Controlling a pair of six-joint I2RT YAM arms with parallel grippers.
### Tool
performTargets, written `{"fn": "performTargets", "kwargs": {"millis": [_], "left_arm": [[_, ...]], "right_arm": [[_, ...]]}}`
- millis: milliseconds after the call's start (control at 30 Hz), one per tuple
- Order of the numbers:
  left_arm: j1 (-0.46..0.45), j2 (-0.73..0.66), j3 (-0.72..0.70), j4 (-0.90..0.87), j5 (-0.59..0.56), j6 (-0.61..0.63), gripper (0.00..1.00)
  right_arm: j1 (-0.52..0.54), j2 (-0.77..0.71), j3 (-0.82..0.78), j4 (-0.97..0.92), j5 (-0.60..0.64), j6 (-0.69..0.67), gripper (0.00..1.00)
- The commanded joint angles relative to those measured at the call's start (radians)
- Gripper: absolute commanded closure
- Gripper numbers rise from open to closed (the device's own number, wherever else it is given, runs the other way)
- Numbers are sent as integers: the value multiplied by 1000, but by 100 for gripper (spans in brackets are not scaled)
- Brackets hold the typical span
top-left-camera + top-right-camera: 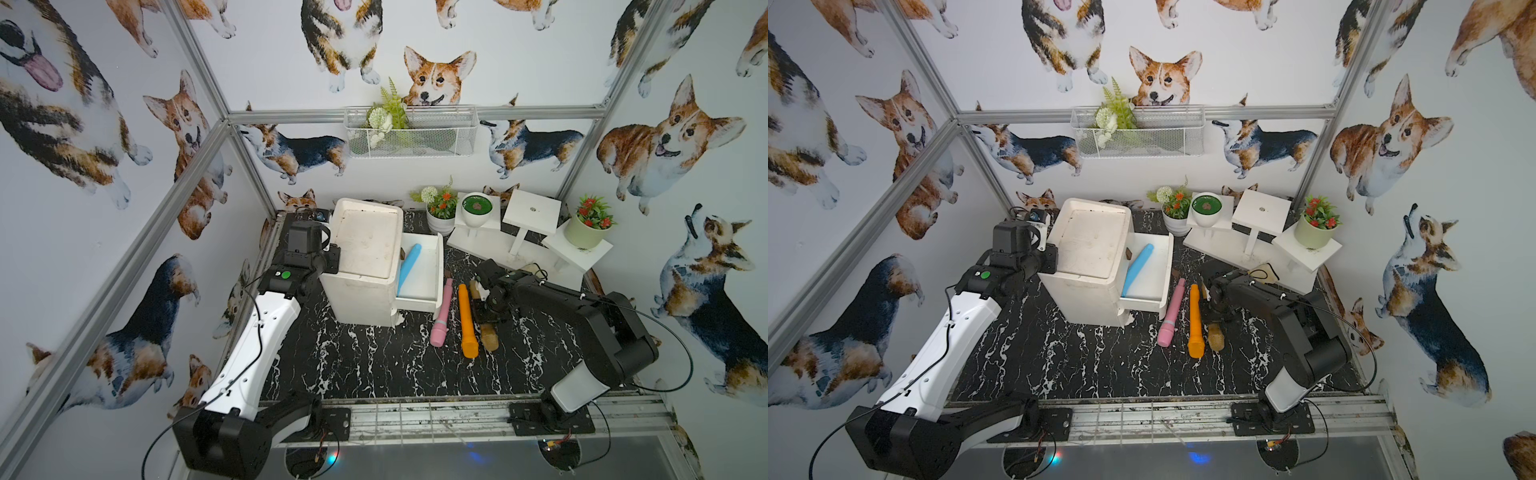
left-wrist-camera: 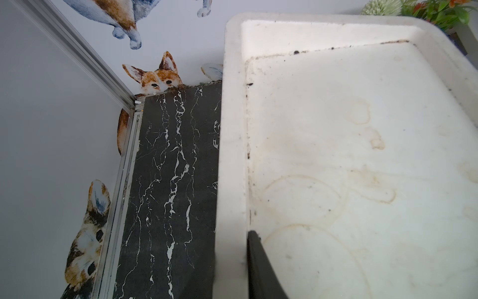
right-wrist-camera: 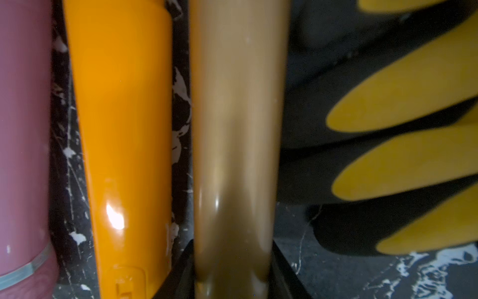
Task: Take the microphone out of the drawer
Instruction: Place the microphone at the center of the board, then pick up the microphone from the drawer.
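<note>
What could go wrong here, as I judge it, is a nudge. The right pincer (image 1: 484,308) sits low over the tan microphone (image 3: 238,129), with its jaws on either side of the shaft. The orange microphone (image 1: 466,320) lies just to the left and the pink microphone (image 1: 441,313) beyond that, so a crooked lift or a sideways pull could roll the tan one into its neighbours. Whether the jaws are grasping the shaft or only flanking it I cannot tell. A blue microphone (image 1: 409,268) lies slanted in the open drawer (image 1: 417,302), to the far left of the right pincer and well apart from it, past the pink and orange ones. The left pincer (image 1: 331,254) is clenched at the near-left rim of the cabinet (image 1: 365,245). If it slips, the cabinet could shift on the worktop (image 1: 374,374).
</note>
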State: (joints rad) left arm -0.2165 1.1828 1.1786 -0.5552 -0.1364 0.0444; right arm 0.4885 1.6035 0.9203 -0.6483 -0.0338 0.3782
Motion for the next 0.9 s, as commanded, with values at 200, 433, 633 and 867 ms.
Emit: {"fn": "performTargets", "kwargs": {"millis": [200, 433, 633, 867], "left_arm": [[-3, 5, -15, -127, 13, 61, 100], [-6, -5, -20, -124, 10, 61, 100], [-7, -15, -28, -118, 9, 61, 100], [-9, -17, -31, -117, 11, 59, 100]], "right_arm": [[1, -115, 12, -23, -2, 84, 44], [1, -213, 71, -94, 35, 133, 43], [0, -286, 137, -133, 38, 172, 41], [2, -353, 201, -111, -21, 309, 41]]}}
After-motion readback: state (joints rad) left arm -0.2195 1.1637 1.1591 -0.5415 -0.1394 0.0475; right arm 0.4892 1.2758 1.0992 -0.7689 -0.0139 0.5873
